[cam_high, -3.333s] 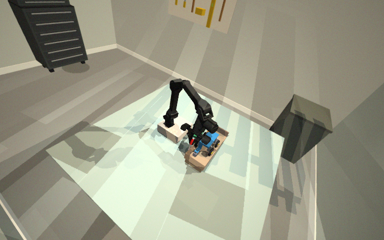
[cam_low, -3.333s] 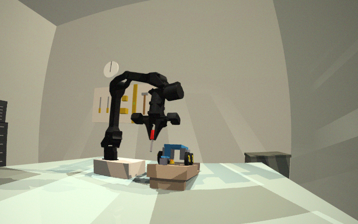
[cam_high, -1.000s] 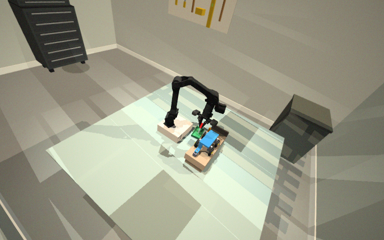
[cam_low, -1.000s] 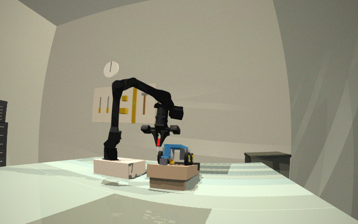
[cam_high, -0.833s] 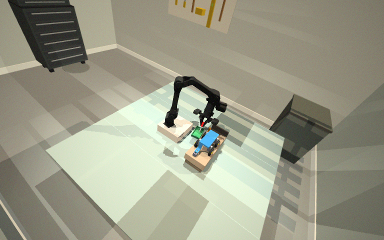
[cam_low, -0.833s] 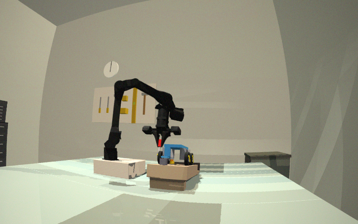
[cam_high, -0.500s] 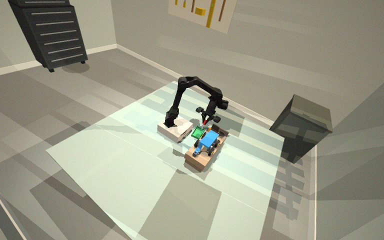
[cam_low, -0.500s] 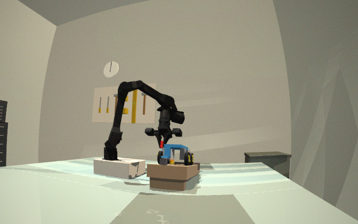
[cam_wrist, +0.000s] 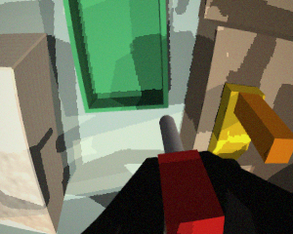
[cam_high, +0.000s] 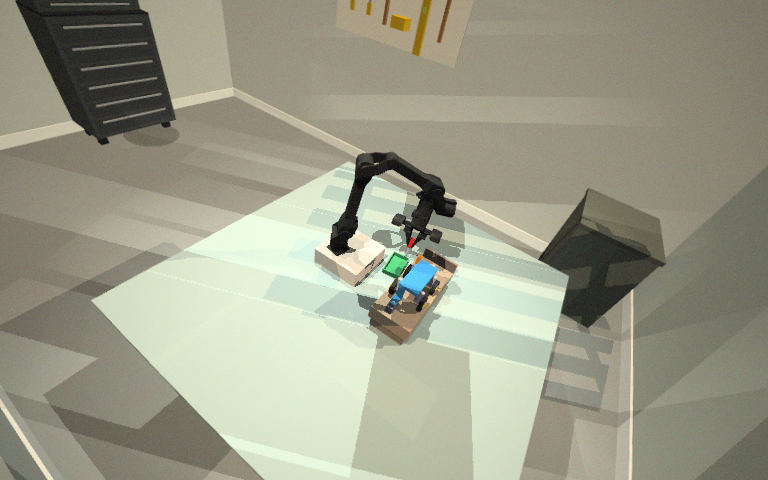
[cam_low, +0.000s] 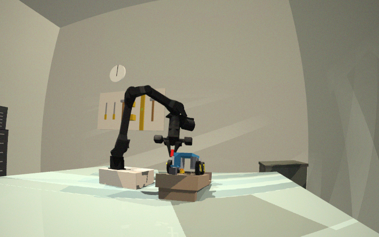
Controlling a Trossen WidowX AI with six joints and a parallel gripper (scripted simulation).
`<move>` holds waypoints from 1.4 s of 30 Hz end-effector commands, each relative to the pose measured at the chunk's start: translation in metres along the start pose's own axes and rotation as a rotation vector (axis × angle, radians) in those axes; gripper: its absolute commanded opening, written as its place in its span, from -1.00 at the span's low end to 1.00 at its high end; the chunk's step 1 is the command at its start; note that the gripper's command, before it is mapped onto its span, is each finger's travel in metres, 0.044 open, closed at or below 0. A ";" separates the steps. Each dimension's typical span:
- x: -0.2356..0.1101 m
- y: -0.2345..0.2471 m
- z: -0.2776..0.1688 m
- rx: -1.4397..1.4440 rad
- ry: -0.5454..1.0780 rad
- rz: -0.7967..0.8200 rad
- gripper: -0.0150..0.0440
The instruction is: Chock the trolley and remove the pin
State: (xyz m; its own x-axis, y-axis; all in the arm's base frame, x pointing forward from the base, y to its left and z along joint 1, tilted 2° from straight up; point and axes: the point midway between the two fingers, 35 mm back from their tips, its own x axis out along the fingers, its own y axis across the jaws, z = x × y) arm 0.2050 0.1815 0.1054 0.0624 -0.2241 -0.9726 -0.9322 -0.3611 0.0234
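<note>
My gripper (cam_high: pixel 411 242) (cam_low: pixel 171 152) (cam_wrist: pixel 178 166) is shut on the stop pin (cam_wrist: pixel 189 211). The pin's red head sits between the fingers and its grey shaft (cam_wrist: pixel 170 133) points down. The pin hangs over the table between the green tray (cam_high: pixel 396 264) (cam_wrist: pixel 121 46) and the ramp (cam_high: pixel 401 325) (cam_low: pixel 182 181), just short of the tray's near rim. The tray is empty. The blue trolley (cam_high: pixel 418 278) (cam_low: pixel 185 156) stands on the ramp. The yellow chock (cam_wrist: pixel 230 132) with its orange handle (cam_wrist: pixel 267 128) lies on the ramp. The wrist view does not show the wheel next to it.
The arm's pale base block (cam_high: pixel 352 261) (cam_low: pixel 127 177) stands right beside the tray. A dark cabinet (cam_high: pixel 605 255) stands off the table's right edge. A drawer chest (cam_high: pixel 99 65) stands far at the back left.
</note>
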 end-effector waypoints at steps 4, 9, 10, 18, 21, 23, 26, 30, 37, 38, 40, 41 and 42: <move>0.001 0.002 -0.001 -0.221 -0.035 -0.026 -0.49; 0.001 0.002 -0.002 -0.381 -0.054 -0.052 -0.49; 0.001 0.002 -0.002 -0.414 -0.057 -0.058 -0.49; 0.001 0.003 -0.003 -0.660 -0.078 -0.103 -0.49; 0.001 0.003 -0.004 -0.751 -0.092 -0.109 -0.49; 0.001 0.003 -0.004 -0.811 -0.100 -0.114 -0.49; 0.002 0.003 -0.005 -0.901 -0.113 -0.122 -0.49; 0.002 0.003 -0.006 -1.021 -0.130 -0.137 -0.49; 0.002 0.003 -0.007 -1.231 -0.156 -0.171 -0.49; 0.002 0.003 -0.007 -1.261 -0.160 -0.176 -0.49; 0.002 0.002 -0.008 -1.320 -0.166 -0.188 -0.49; 0.002 0.002 -0.008 -1.350 -0.169 -0.195 -0.49; 0.002 0.002 -0.008 -1.380 -0.172 -0.201 -0.49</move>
State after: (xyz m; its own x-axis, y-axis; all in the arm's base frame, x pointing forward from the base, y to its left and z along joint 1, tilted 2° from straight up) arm 0.2057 0.1731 0.1054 0.0242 -0.0065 -0.9997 0.0966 -0.9953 0.0088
